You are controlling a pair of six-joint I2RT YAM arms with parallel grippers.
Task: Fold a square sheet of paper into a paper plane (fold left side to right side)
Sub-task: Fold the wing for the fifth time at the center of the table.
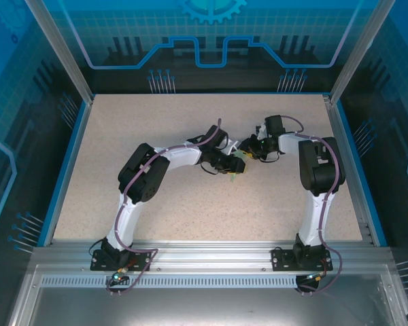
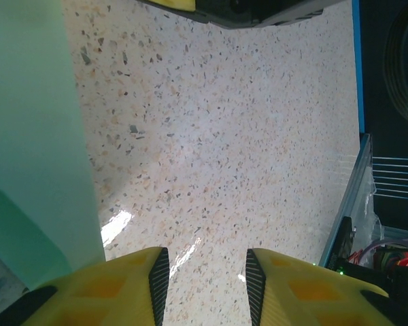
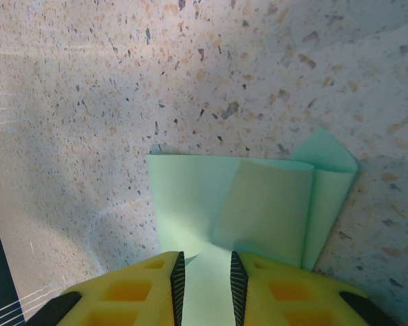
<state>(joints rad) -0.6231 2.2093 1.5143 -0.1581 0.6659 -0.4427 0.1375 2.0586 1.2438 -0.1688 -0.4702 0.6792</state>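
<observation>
The square sheet of paper (image 3: pixel 190 197) is pale mint green and lies partly folded on the speckled table. One flap (image 3: pixel 268 210) curls up and over on its right side, and a corner (image 3: pixel 333 159) sticks out beyond it. My right gripper (image 3: pixel 205 255) is over the sheet's near edge, jaws a narrow gap apart, with paper showing across the gap. My left gripper (image 2: pixel 204 252) is open over bare table, nothing between its fingers. A raised part of the paper (image 2: pixel 27 136) stands close beside the left finger. In the top view both grippers, left (image 1: pixel 234 170) and right (image 1: pixel 248 151), meet mid-table.
The speckled tabletop (image 1: pixel 156 204) has a blue rim (image 1: pixel 68 163) and dark walls round it. In the left wrist view the table's blue edge (image 2: pixel 357 102) and some cables (image 2: pixel 394 180) lie to the right. The other gripper's black and yellow body (image 2: pixel 258 10) sits just ahead.
</observation>
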